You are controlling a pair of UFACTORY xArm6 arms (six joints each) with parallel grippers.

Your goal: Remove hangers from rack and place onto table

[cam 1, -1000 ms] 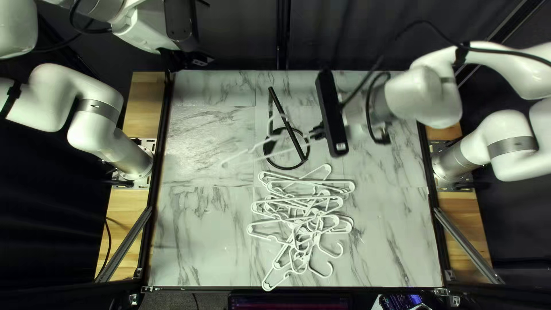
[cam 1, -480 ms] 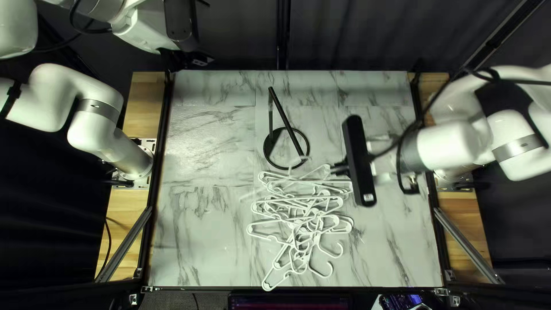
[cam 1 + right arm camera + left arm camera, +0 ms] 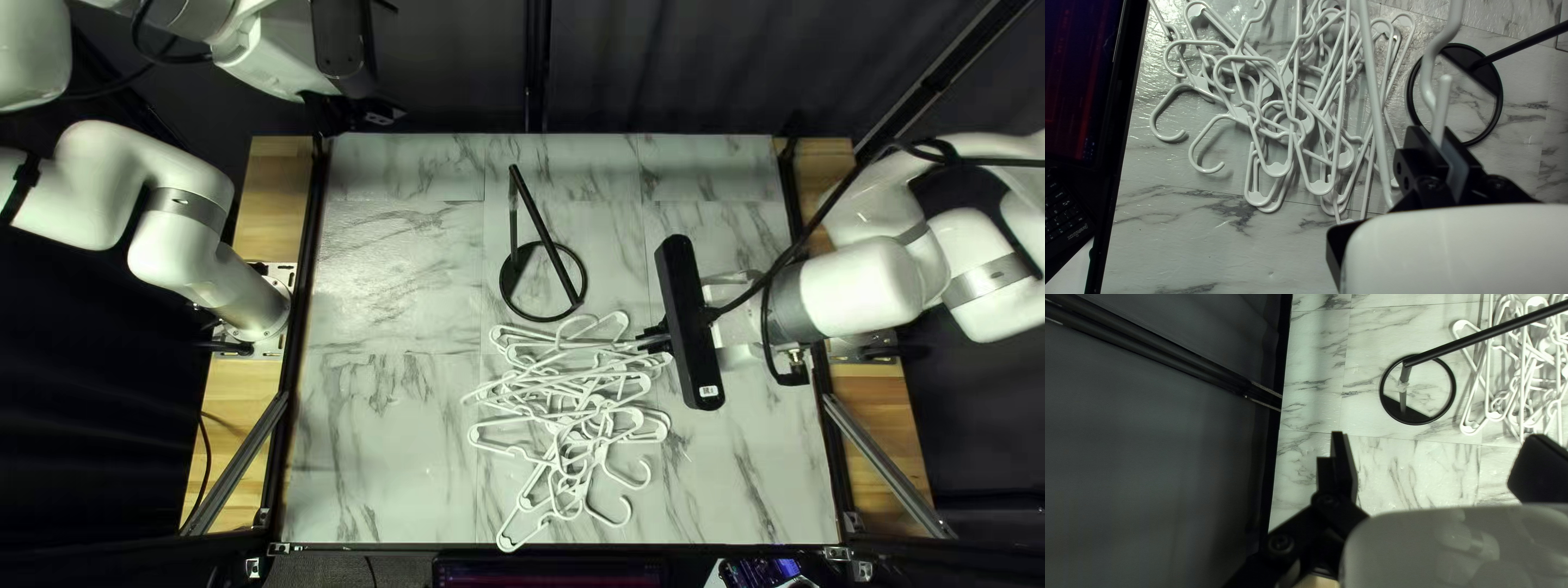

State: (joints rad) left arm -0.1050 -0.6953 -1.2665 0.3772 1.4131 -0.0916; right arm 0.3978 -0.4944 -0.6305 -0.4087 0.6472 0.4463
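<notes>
My right gripper (image 3: 651, 340) is over the right side of a tangled pile of white hangers (image 3: 566, 452). In the right wrist view the right gripper (image 3: 1442, 139) is shut on a white hanger (image 3: 1428, 81), whose curved part rises between its fingertips. That hanger lies over or just above the pile; contact is unclear. The black rack (image 3: 544, 240), with a round base and slanted bar, stands behind the pile with no hanger on it. My left gripper (image 3: 376, 111) is raised beyond the table's far left corner. In the left wrist view the left gripper (image 3: 1438, 436) is open, its fingers wide apart.
The marble-patterned table (image 3: 381, 425) has wooden side strips (image 3: 240, 392) and dark metal rails along its sides. A dark curtain (image 3: 457, 65) hangs behind it. Beyond the near edge are a screen (image 3: 1077, 76) and a keyboard (image 3: 1064, 218).
My right arm has moved from beside the rack toward the near edge and rightward, carrying the white hanger down to the pile. The left arm has stayed still.
</notes>
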